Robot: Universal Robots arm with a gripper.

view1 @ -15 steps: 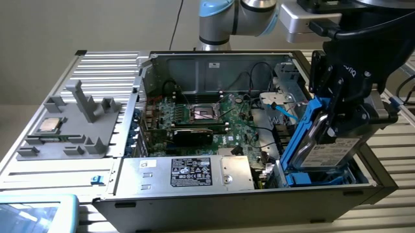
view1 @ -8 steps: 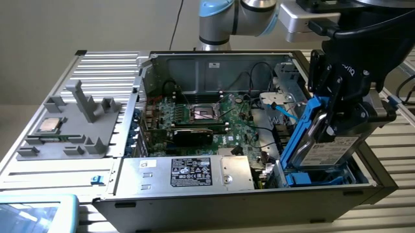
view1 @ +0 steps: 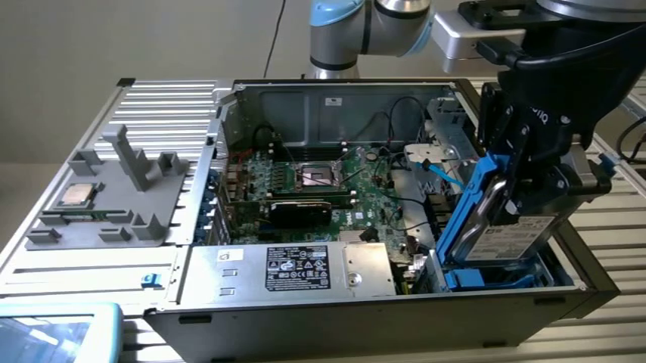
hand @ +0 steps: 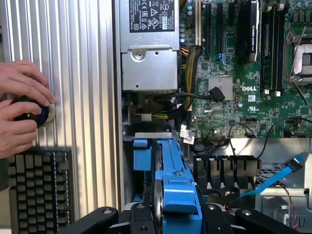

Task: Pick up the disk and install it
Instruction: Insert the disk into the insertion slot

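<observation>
The disk (view1: pixel 525 236), clamped on edge in the hand (view1: pixel 525 193), is held tilted over the blue drive bay (view1: pixel 495 278) of the open computer case (view1: pixel 302 321); pickup is done, seating is not yet finished.

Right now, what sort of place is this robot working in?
Probably a lab or workshop bench for computer assembly: an open computer case with its motherboard exposed lies on a ribbed metal table, and a grey fixture beside it holds a CPU chip.
</observation>
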